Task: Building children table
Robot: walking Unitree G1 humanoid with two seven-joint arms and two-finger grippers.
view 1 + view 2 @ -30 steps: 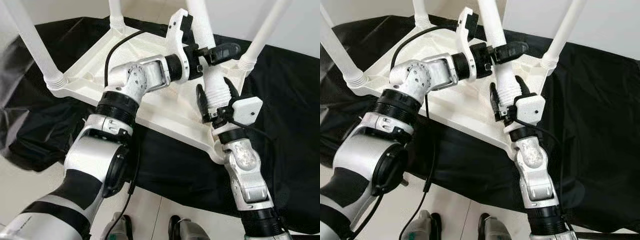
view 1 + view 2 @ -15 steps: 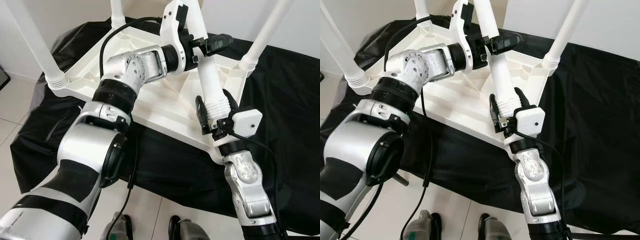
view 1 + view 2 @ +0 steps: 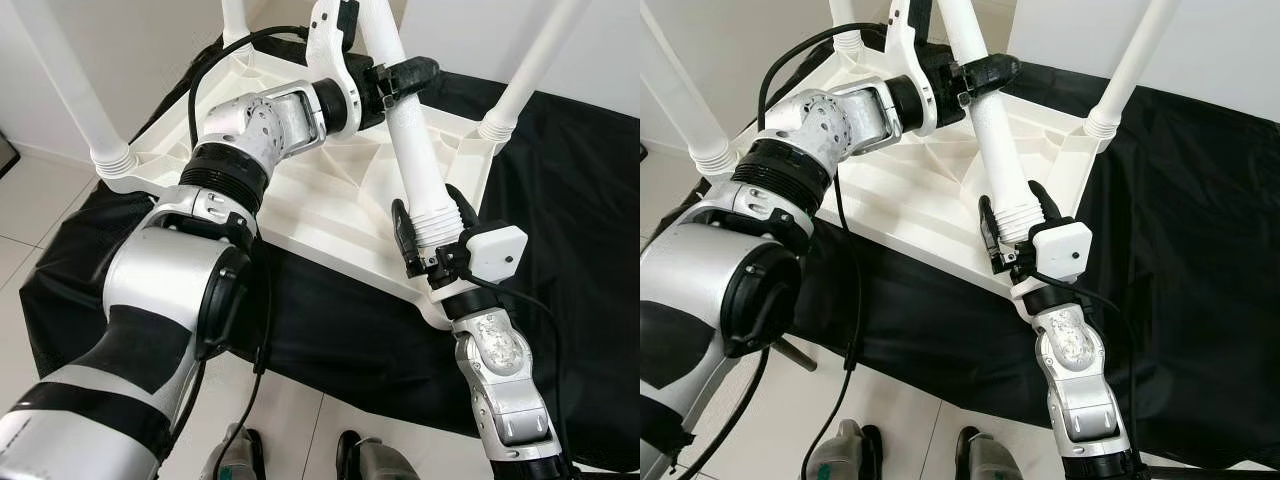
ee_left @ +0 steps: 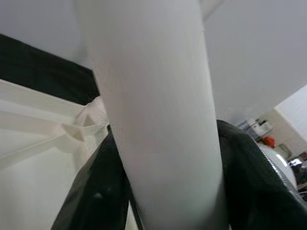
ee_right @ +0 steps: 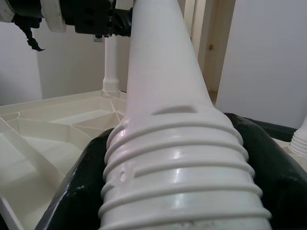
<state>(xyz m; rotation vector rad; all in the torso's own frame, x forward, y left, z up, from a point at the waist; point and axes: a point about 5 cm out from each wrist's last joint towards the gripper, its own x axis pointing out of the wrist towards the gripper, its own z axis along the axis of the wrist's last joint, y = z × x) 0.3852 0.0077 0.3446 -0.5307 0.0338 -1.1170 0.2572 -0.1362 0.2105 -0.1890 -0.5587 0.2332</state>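
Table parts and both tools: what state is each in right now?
Tabletop: upside down on the black cloth.
Three legs: fitted upright at corners.
Fourth leg: tilted, threaded end low at the near corner socket; seating unclear.
Left tool: shut on the fourth leg's upper shaft.
Right tool: shut on its ribbed lower end.
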